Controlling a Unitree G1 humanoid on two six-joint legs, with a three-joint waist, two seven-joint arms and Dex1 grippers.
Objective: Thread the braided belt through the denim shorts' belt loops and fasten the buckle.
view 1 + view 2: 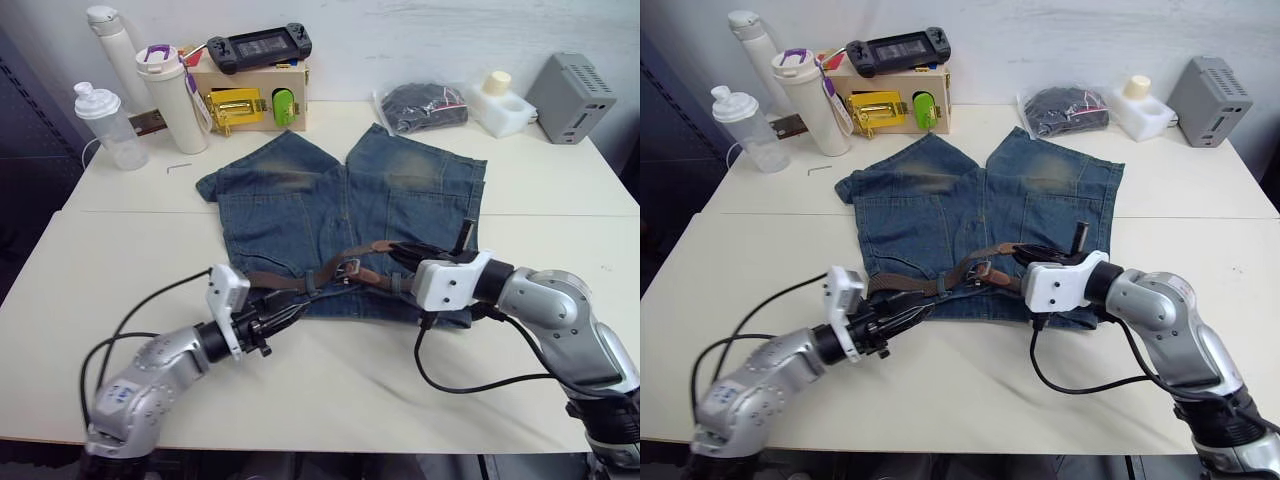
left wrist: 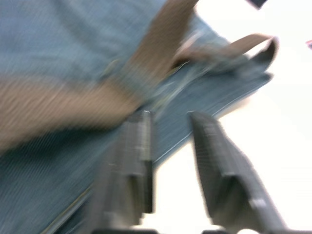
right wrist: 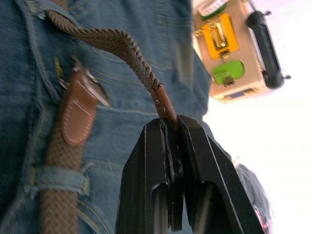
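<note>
Faded denim shorts (image 1: 340,215) spread flat on a pale desk (image 1: 330,375), waistband at the near edge. Braided belt (image 1: 300,281) lying along the waistband, passing under a belt loop (image 3: 58,178), silver buckle (image 1: 350,267) near the middle. Right gripper (image 3: 169,134) clamped on the belt's leather tip. Left gripper (image 2: 168,119) at the waistband's near left, fingers apart, holding nothing.
</note>
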